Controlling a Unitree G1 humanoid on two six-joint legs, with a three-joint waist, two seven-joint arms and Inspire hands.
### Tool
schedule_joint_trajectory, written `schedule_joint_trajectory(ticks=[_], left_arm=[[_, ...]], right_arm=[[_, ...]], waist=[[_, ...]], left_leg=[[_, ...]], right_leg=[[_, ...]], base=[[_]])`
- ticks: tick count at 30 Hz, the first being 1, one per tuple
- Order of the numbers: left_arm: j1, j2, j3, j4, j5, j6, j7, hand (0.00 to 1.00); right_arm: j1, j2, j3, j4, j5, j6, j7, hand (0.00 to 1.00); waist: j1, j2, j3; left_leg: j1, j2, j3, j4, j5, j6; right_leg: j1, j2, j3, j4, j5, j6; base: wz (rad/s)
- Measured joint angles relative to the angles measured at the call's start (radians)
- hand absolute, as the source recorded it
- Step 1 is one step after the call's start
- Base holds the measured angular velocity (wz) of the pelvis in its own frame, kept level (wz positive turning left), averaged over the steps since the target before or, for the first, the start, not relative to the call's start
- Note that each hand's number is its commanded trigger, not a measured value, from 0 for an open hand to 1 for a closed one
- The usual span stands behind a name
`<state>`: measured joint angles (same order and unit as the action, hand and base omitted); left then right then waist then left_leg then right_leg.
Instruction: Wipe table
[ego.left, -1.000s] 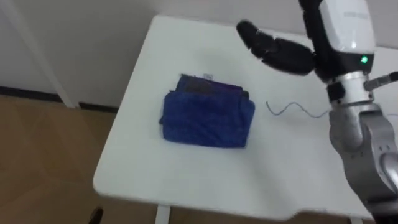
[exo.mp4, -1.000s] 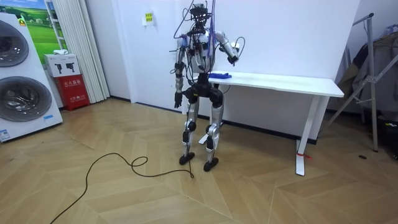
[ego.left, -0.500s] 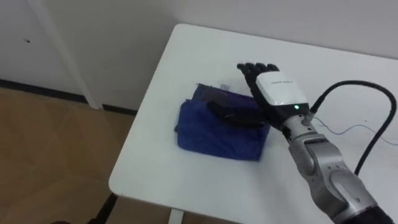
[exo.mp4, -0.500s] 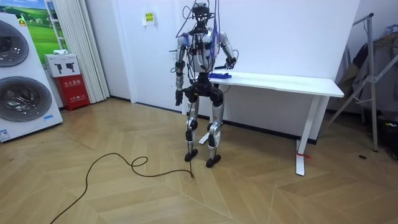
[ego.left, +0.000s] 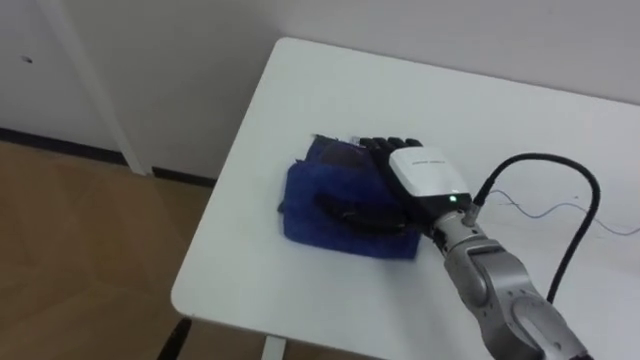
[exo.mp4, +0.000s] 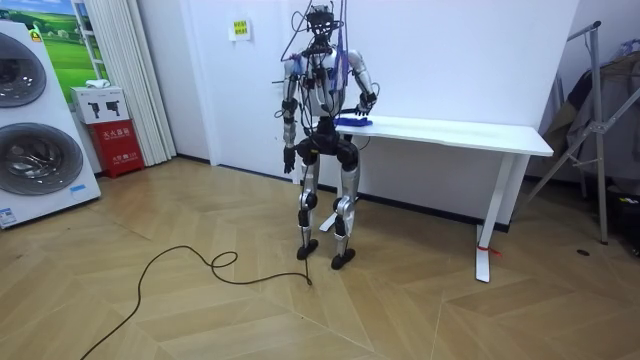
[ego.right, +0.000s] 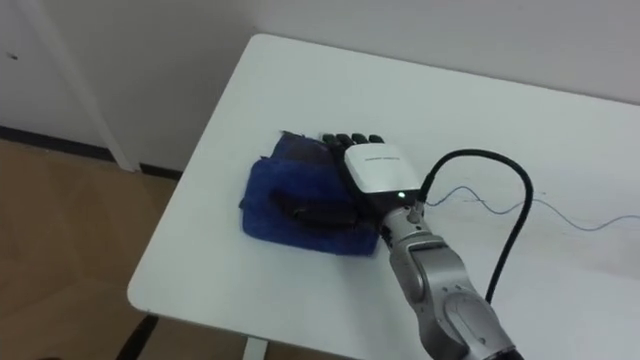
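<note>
Right hand (ego.left: 402, 188) flat on cloth (ego.left: 312, 203) near table (ego.left: 300, 95) corner.

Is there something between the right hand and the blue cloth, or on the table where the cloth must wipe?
Nothing is between them: the right hand lies flat on the blue cloth. On the white table, a thin dark wavy line lies to the hand's right.
</note>
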<state>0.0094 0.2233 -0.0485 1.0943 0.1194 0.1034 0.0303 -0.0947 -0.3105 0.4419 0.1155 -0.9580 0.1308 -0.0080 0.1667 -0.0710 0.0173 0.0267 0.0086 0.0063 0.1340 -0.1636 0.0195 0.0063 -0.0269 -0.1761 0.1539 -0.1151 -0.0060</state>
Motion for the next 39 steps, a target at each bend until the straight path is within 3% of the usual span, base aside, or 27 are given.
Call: schedule_joint_trajectory(ticks=[7, 13, 18, 20, 24, 28, 39], left_arm=[[-0.001, -0.010, -0.006, -0.003, 0.002, 0.000, 0.008, 0.00], [0.001, -0.010, -0.005, -0.013, 0.002, -0.005, 0.008, 0.00], [0.003, -0.011, -0.005, -0.013, 0.004, -0.020, 0.008, 0.00], [0.009, -0.010, -0.003, -0.014, 0.005, -0.021, 0.008, 0.00], [0.030, -0.011, -0.002, -0.014, 0.005, -0.021, 0.007, 0.00], [0.033, -0.011, -0.001, -0.014, 0.003, -0.021, 0.009, 0.00], [0.057, -0.013, 0.016, -0.015, 0.005, -0.021, 0.048, 0.00]], right_arm=[[0.087, 0.000, 0.002, 0.004, -0.032, -0.009, -0.025, 0.00], [0.118, 0.001, 0.002, 0.004, -0.104, -0.012, -0.036, 0.00], [0.128, 0.003, 0.003, 0.035, -0.115, -0.020, -0.050, 0.00], [0.123, 0.008, -0.003, 0.062, -0.117, -0.025, -0.058, 1.00], [0.121, 0.015, -0.005, 0.120, -0.149, -0.036, -0.092, 1.00], [0.100, 0.048, -0.048, 0.150, -0.160, -0.040, -0.153, 1.00], [0.076, 0.053, -0.077, 0.206, -0.130, -0.060, -0.251, 1.00]], waist=[[-0.002, 0.006, -0.0015], [-0.003, 0.018, -0.0098], [0.000, 0.020, -0.0107], [-0.001, 0.019, -0.0114], [-0.002, 0.017, -0.0140], [-0.001, 0.017, -0.0140], [0.000, 0.019, -0.0142]], left_leg=[[0.003, 0.000, -0.004, 0.001, -0.001, 0.001], [0.014, -0.002, -0.004, 0.001, -0.001, 0.001], [0.020, -0.004, -0.012, 0.001, -0.001, 0.002], [0.022, -0.004, -0.012, 0.002, -0.001, 0.002], [0.037, -0.005, -0.016, 0.002, -0.008, 0.003], [0.043, -0.008, -0.025, 0.015, -0.015, 0.005], [0.056, -0.012, -0.037, 0.014, -0.019, 0.008]], right_leg=[[0.007, -0.002, -0.008, -0.002, -0.001, 0.002], [0.019, -0.003, -0.006, -0.002, -0.004, 0.005], [0.028, -0.004, -0.012, -0.002, -0.004, 0.006], [0.030, -0.005, -0.015, -0.002, -0.004, 0.006], [0.052, -0.006, -0.025, -0.005, -0.007, 0.009], [0.070, -0.008, -0.032, -0.007, -0.009, 0.011], [0.094, -0.010, -0.045, -0.020, -0.011, 0.014]], base=[[0.03], [0.00], [0.03], [0.00], [0.05], [0.07], [0.04]])
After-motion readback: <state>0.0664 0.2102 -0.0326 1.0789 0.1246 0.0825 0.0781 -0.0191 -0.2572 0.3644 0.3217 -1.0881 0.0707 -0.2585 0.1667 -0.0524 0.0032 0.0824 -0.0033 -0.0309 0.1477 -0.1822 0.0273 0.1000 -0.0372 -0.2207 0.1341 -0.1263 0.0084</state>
